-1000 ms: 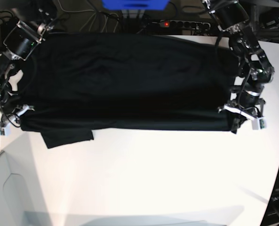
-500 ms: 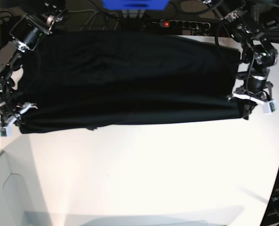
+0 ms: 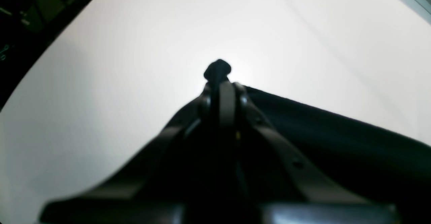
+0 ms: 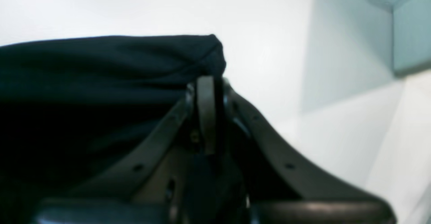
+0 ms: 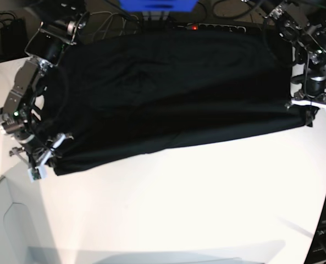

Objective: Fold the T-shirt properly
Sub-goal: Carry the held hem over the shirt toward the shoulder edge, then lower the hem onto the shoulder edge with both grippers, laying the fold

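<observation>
The black T-shirt (image 5: 173,93) hangs stretched between both grippers above the white table (image 5: 195,203), plain side showing. At the right of the base view my left gripper (image 5: 310,113) is shut on its near right corner. A small tuft of the T-shirt (image 3: 218,69) pokes out past the left gripper's (image 3: 222,87) closed fingertips. My right gripper (image 5: 46,159) pinches the near left corner at the base view's left. In the right wrist view the T-shirt (image 4: 111,62) bunches just over the shut right gripper (image 4: 207,82).
A blue box (image 5: 157,4) and a power strip (image 5: 217,26) with cables lie behind the table's far edge. A pale grey panel (image 5: 14,225) sits at the lower left. The table's curved edge (image 5: 325,181) runs down the right side.
Both grippers have lifted the shirt's near edge and moved to the base view's right. The cloth now hangs taut, the left side lower than the right. The sleeve flap that lay on the table has been drawn up.
</observation>
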Tool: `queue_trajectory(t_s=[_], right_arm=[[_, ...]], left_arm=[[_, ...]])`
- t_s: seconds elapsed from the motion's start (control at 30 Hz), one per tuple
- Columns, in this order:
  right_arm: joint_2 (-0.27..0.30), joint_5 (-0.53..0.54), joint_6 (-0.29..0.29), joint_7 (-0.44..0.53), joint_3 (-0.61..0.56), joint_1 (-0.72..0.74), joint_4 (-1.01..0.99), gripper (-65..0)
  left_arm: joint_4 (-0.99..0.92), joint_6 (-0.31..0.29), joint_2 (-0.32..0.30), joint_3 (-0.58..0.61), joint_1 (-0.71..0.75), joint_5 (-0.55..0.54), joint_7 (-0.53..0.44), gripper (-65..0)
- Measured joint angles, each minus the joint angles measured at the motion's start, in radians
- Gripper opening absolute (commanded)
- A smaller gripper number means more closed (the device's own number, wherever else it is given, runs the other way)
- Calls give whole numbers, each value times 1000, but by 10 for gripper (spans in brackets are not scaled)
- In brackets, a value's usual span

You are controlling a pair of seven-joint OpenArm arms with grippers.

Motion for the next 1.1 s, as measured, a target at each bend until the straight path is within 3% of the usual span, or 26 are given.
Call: queue_trajectory(t_s=[0.17, 0.4, 0.57, 0.73, 1.1], right_arm=[[-3, -4, 0, -5, -14, 39, -1, -650], [-19, -4, 0, 0, -16, 96, -98, -650], [-18, -7, 0, 2, -14, 140, -201, -650], [-13, -8, 0, 7, -14, 192, -272, -650], [-13, -10, 0, 130, -15, 207, -367, -650]], left_arm=[[0, 0, -3, 3, -32, -64, 8, -649], [-10, 5, -8, 5, -118, -72, 8, -649], [-41, 16, -11, 16, -198, -66, 92, -649], [-107, 16, -31, 14, -249, -68, 97, -649], [-227, 19, -65, 14, -307, -3, 101, -649]])
